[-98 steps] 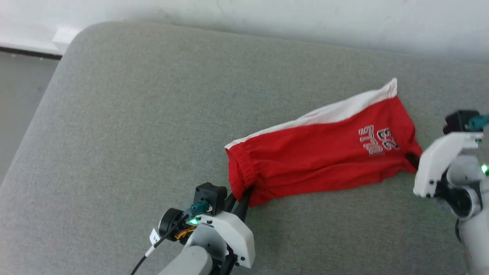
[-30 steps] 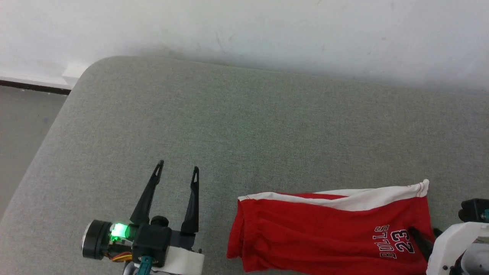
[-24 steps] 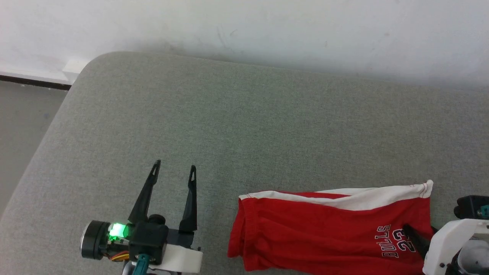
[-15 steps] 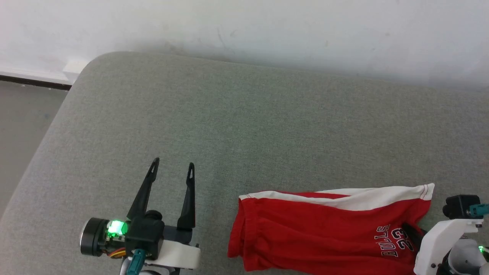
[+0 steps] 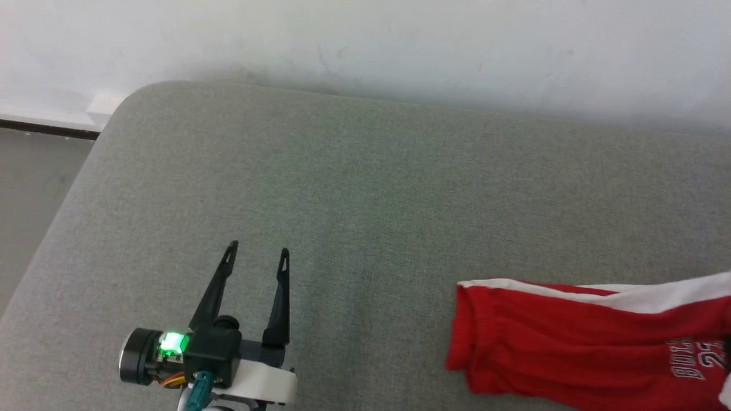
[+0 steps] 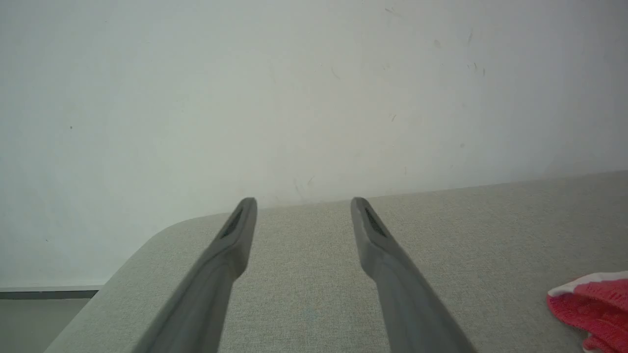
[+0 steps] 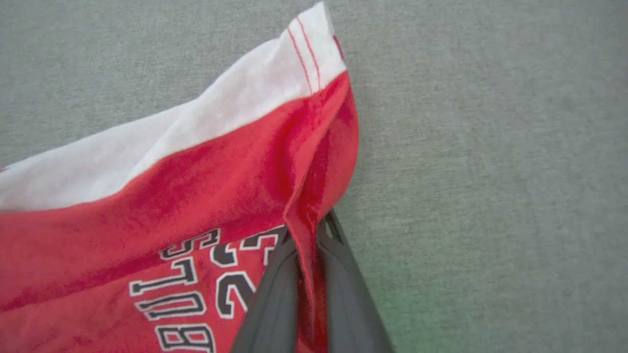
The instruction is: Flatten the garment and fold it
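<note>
Change noted: the shorts [image 5: 571, 348] now lie farther right of the left pincer [image 5: 257, 248] than half a second ago. The waistband [image 5: 465, 331] is well apart from it.

The left pincer has not shifted. Its fingers are spread and empty over the bare surface [image 5: 371, 171].

The right pincer [image 7: 311, 230] is clamped on a raised fold of leg hem, at the end of the shorts farthest from the left pincer.

My reading: you are dragging the cloth by one end to straighten it. Folding has already begun, with the shorts doubled lengthwise.

- **Cloth:** thin, limp and red, lying doubled, with a gathered waistband.
- **Markings:** a white side stripe [image 7: 147, 147] and a dark, white-edged "23" [image 7: 235, 289].
- **Surface:** grey coarse weave, slightly padded, with a rounded corner.
</note>
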You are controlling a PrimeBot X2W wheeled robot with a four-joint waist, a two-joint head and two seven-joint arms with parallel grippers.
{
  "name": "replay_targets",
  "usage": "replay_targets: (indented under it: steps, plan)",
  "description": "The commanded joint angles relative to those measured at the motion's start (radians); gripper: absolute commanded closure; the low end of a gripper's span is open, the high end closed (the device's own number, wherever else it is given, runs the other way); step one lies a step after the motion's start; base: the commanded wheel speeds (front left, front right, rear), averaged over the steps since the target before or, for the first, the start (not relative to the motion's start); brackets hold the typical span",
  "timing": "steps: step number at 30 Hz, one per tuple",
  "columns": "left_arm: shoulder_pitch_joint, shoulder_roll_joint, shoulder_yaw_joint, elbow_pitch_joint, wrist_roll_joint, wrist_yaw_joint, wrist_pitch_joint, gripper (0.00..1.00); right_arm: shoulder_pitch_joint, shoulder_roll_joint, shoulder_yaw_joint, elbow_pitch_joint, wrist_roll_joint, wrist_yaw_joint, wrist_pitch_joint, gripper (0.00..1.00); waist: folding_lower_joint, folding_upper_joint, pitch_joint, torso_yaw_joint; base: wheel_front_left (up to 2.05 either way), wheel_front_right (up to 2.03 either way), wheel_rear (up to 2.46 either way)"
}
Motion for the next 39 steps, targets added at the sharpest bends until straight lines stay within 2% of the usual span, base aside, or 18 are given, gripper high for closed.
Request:
replay_targets:
  steps: [1, 4, 8, 19, 25, 32, 39]
  plan:
    - [0.011, -0.007, 0.01, 0.004, 0.006, -0.01, -0.004, 0.0, -0.006, 0.002, -0.031, 0.006, -0.029, -0.002, -0.003, 1.0, -0.0001, -0.0002, 0.0, -0.003, 0.0, 0.0, 0.0]
    - [0.018, -0.013, 0.021, 0.01, 0.007, -0.022, -0.004, 0.0, 0.0, 0.019, -0.069, -0.005, -0.06, -0.002, 0.006, 1.0, -0.0001, -0.0002, -0.004, -0.01, 0.0, 0.0, 0.0]
    - [0.025, -0.023, 0.033, 0.016, 0.011, -0.036, -0.005, 0.0, 0.015, 0.056, -0.059, -0.07, -0.048, -0.002, 0.038, 1.0, -0.0001, -0.0002, -0.014, -0.022, 0.0, 0.0, 0.0]
    - [0.032, -0.053, 0.048, 0.024, 0.023, -0.07, -0.005, 0.0, 0.096, 0.154, 0.09, -0.404, 0.039, -0.002, 0.208, 1.0, -0.0001, -0.0002, -0.033, -0.026, 0.0, 0.0, 0.0]
    - [0.038, -0.061, 0.063, 0.024, 0.026, -0.081, -0.005, 0.0, 0.1, 0.216, 0.157, -0.518, 0.065, -0.002, 0.268, 1.0, -0.0001, -0.0002, -0.032, -0.011, 0.0, 0.0, 0.0]
    - [0.032, -0.072, 0.071, 0.026, 0.032, -0.095, -0.005, 0.0, 0.068, 0.275, 0.254, -0.532, 0.111, -0.002, 0.284, 1.0, -0.0001, -0.0002, -0.027, 0.015, 0.0, 0.0, 0.0]
    - [0.026, -0.079, 0.076, 0.03, 0.038, -0.106, -0.005, 0.0, 0.032, 0.286, 0.349, -0.445, 0.133, -0.002, 0.241, 1.0, -0.0001, -0.0002, -0.024, 0.04, 0.0, 0.0, 0.0]
